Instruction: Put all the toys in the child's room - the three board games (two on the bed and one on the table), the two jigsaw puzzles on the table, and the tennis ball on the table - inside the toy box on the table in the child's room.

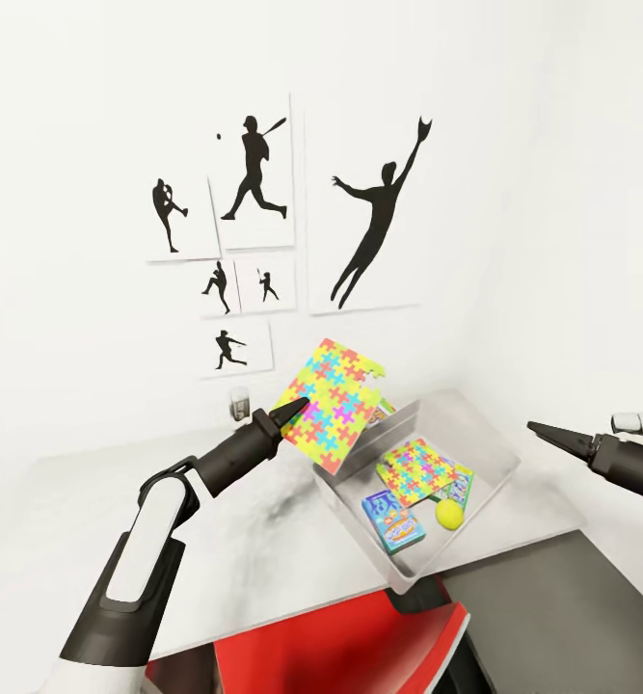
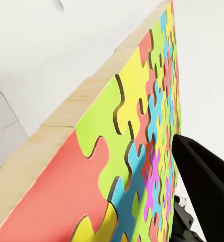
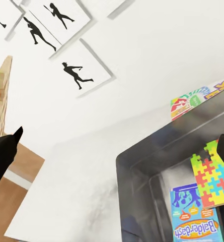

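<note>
One puzzle (image 1: 333, 405) clamped in left tool (image 1: 297, 410); right tool (image 1: 543, 431) state unclear.

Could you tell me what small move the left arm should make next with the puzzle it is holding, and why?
Probably carry it slightly rightward over the toy box and lower it: the left gripper holds the jigsaw puzzle raised at the box's far-left rim.
</note>
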